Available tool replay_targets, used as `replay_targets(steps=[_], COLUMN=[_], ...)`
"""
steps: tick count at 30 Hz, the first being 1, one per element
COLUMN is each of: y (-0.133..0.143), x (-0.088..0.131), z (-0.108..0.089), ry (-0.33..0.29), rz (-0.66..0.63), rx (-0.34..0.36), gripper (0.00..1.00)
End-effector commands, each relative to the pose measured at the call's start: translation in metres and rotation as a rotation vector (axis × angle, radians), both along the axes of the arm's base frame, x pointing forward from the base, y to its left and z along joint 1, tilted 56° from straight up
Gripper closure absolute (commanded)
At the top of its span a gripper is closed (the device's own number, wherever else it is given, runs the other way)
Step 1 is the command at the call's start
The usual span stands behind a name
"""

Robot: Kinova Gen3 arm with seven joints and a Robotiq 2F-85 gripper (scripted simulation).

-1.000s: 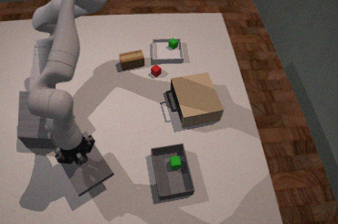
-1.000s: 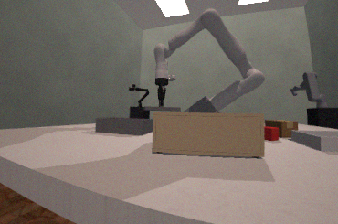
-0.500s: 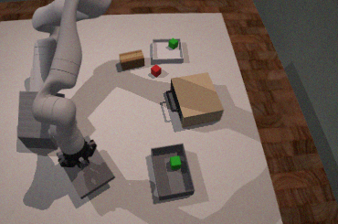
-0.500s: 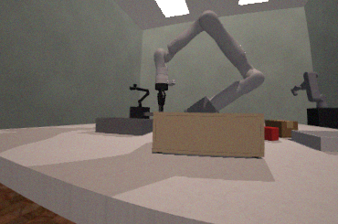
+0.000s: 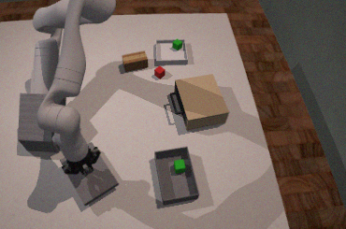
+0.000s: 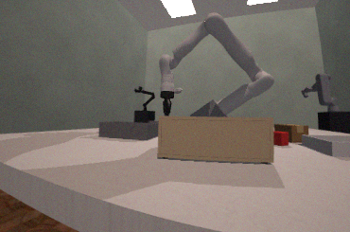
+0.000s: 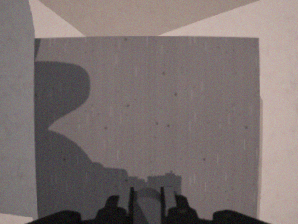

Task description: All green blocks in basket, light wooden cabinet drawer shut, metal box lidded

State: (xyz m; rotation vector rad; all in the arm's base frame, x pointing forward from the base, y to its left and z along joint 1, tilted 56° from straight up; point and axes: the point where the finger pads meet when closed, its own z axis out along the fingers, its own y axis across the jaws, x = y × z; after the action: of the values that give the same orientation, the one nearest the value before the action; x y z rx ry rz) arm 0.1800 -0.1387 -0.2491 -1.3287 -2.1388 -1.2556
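Observation:
My gripper (image 5: 81, 171) (image 6: 166, 112) (image 7: 147, 203) is shut on the flat grey lid (image 5: 100, 186) (image 7: 150, 110), held level low over the table at the front left; any gap beneath is hidden. The dark grey metal box (image 5: 180, 200) (image 6: 128, 130) stands open to its right, with one green block (image 5: 180, 165) inside. The pale basket (image 5: 171, 62) (image 6: 322, 145) at the back holds another green block (image 5: 177, 44) near its back wall. The light wooden cabinet (image 5: 201, 100) (image 6: 215, 139) has its handle side facing left; whether its drawer is fully shut is unclear. Its inside is hidden.
A red block (image 5: 160, 72) (image 6: 281, 138) lies in front of the basket. A brown wooden box (image 5: 135, 62) (image 6: 299, 133) stands left of the basket. A large grey block (image 5: 35, 116) is at the left beside the arm. The table's right edge lies beyond the cabinet.

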Motion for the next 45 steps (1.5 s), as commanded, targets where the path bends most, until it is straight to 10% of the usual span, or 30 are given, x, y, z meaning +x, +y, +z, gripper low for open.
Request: replay_targets(steps=[1, 45], y=[0.002, 0.022], x=[0.001, 0.005], z=[-0.002, -0.016], ry=[0.0, 0.0], rz=[-0.001, -0.001], rx=[-0.002, -0.002], gripper=[0.9, 0.9])
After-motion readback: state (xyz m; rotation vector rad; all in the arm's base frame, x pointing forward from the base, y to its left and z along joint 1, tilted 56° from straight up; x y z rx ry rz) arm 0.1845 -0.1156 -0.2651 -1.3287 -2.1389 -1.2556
